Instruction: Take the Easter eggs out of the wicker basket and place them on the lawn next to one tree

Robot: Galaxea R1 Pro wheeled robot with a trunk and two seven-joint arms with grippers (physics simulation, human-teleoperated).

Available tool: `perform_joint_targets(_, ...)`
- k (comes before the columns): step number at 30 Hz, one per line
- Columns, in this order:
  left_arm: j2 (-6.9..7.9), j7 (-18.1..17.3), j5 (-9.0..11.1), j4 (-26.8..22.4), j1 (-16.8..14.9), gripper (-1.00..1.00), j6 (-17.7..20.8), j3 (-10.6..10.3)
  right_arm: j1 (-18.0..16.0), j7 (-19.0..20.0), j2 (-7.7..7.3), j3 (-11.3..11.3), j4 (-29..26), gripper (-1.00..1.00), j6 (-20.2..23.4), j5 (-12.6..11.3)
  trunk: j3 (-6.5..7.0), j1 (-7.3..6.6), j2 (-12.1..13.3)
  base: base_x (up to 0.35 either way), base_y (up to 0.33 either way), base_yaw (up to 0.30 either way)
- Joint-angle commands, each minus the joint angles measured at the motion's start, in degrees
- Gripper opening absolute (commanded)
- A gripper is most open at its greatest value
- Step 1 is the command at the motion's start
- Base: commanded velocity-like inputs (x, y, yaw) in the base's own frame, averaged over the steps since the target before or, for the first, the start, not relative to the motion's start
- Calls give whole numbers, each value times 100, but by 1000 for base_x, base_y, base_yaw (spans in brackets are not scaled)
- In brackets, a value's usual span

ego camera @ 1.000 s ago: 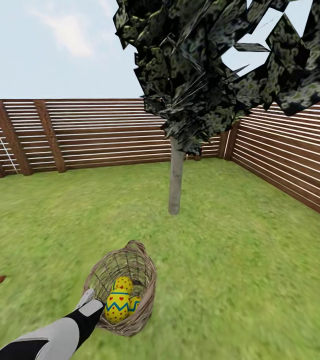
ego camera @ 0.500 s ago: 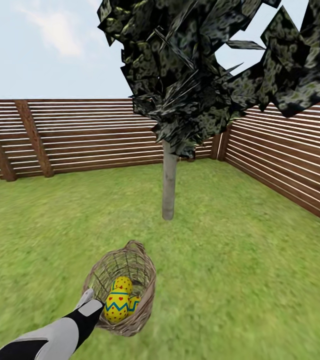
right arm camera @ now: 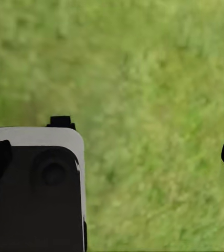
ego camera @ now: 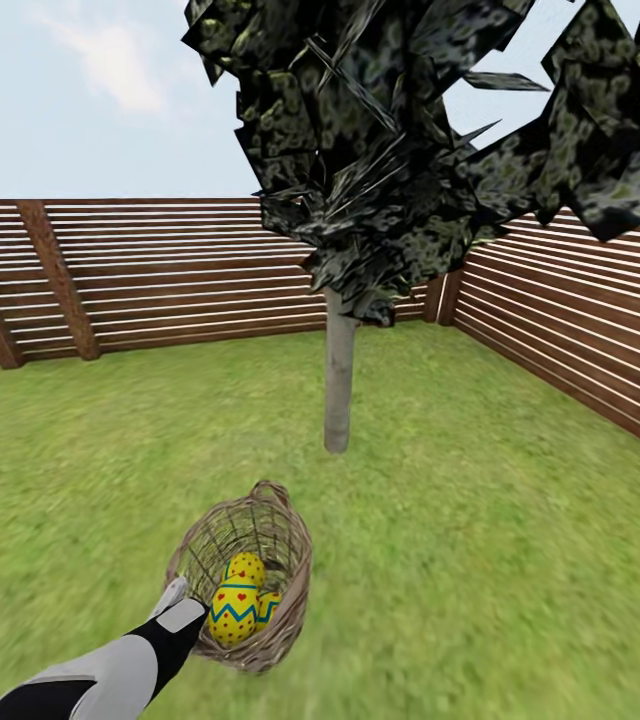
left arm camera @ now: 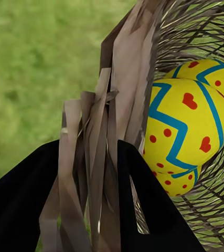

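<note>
The wicker basket hangs from my left gripper, which is shut on its rim. In the left wrist view the black fingers clamp the rim strands of the basket, my left gripper closed around them. Three yellow Easter eggs with blue zigzags and red dots lie inside: one large egg, one behind it, one beside it. The tree with its pale trunk stands on the lawn just beyond the basket. My right gripper is open over grass.
A brown slatted fence bounds the garden at the back and along the right side. Dark leaf clumps hang overhead. Grass stretches on all sides of the trunk.
The whole head view has shifted: the tree trunk now stands lower and nearer, and the fence posts have slid left. The basket stays in my left gripper, unchanged.
</note>
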Motion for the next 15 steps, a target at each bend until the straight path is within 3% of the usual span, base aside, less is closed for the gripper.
perform_joint_targets(1,-2,14,-19,-10,-4,-100,-10,31,-11,-18,1,11,26,100,-36,20,-9,5,-9,328,0,0)
perform_joint_targets(5,4,14,-19,-10,-4,-100,-6,31,-11,-18,7,11,26,100,-36,319,-9,5,-9,328,0,0)
perform_joint_targets(15,6,14,-19,-10,-4,-100,-5,31,-11,-27,1,3,-1,100,-237,272,-9,5,-9,328,0,0)
